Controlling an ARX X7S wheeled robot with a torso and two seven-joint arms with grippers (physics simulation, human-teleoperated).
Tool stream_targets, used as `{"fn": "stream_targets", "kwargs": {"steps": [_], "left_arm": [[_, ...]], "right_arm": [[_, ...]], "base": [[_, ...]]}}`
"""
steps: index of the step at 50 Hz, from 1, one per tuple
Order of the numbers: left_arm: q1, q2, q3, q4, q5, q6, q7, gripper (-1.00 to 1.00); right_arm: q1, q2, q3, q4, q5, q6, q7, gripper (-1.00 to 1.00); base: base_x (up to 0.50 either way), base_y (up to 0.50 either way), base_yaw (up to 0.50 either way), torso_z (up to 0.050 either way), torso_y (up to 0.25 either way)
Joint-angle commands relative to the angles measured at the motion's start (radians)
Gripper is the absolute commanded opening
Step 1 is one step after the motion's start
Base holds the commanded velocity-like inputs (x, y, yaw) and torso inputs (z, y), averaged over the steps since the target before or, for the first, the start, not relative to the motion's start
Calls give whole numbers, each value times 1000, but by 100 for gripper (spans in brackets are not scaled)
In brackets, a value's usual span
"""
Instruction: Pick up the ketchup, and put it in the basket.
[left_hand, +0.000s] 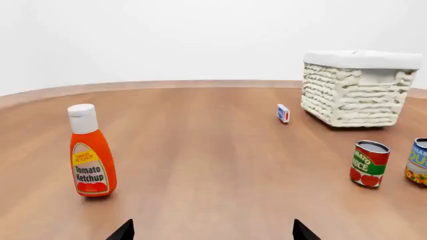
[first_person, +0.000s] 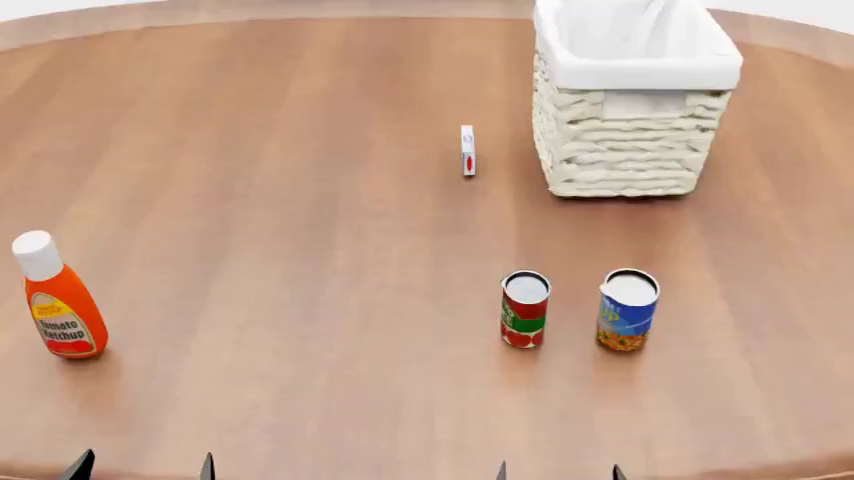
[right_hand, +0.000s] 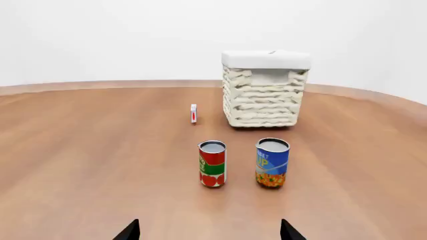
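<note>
plain white walls and a big round wooden table (first_person: 294, 200), that's the whole scene. using the basket (first_person: 627, 110) as my landmark: it sits at the far side of the table, cream wicker with a white cloth liner folded over the rim. just beside it, on the side facing the ketchup, a tiny white box (first_person: 467, 150) stands on edge. on the near side of the basket, well apart from it, are a red-green can (first_person: 525, 309) and a blue can (first_person: 627, 309), side by side and not touching.

the ketchup (first_person: 56, 300) is way off from the basket, near the table's front-left edge, standing upright with its white cap on top.

handling guess: a plastic squeeze bottle, so light and a bit squishy, probably slick too. the tall narrow shape looks tippy. i'd grab it around the orange body at label height, not the cap, and squeeze gently.

left gripper (left_hand: 212, 232) has its fingers spread wide with nothing between them; only the tips show. the bottle stands ahead of them and off to the left-finger side, outside the gap, so the arm needs to shift over before closing. right gripper (right_hand: 209, 231) is also spread wide and empty, aimed toward the cans.
</note>
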Motion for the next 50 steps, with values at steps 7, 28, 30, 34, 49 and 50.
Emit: {"fn": "stream_targets", "kwargs": {"steps": [7, 28, 30, 34, 49, 50], "left_arm": [[6, -41, 54, -3, 4, 25, -52, 100], [-38, -31, 14, 11, -133, -122, -90, 100], [-36, -34, 13, 14, -148, -124, -97, 100], [-38, -40, 17, 29, -170, -116, -104, 100], [65, -87, 31, 329, -98, 72, -169, 100], [73, -91, 35, 348, -85, 82, -174, 100]], "right_arm": [[4, 36, -42, -18, 26, 60, 61, 100], [71, 25, 29, 32, 157, 258, 130, 100], [66, 33, 21, 25, 154, 225, 136, 100], [45, 50, -4, -17, 133, 176, 147, 100], [-91, 91, -75, -481, 84, 206, 199, 100], [-95, 91, -75, -507, 83, 209, 205, 100]], "base": [[0, 0, 0, 0, 0], [0, 0, 0, 0, 0], [0, 0, 0, 0, 0], [0, 0, 0, 0, 0], [0, 0, 0, 0, 0], [0, 0, 0, 0, 0]]}}
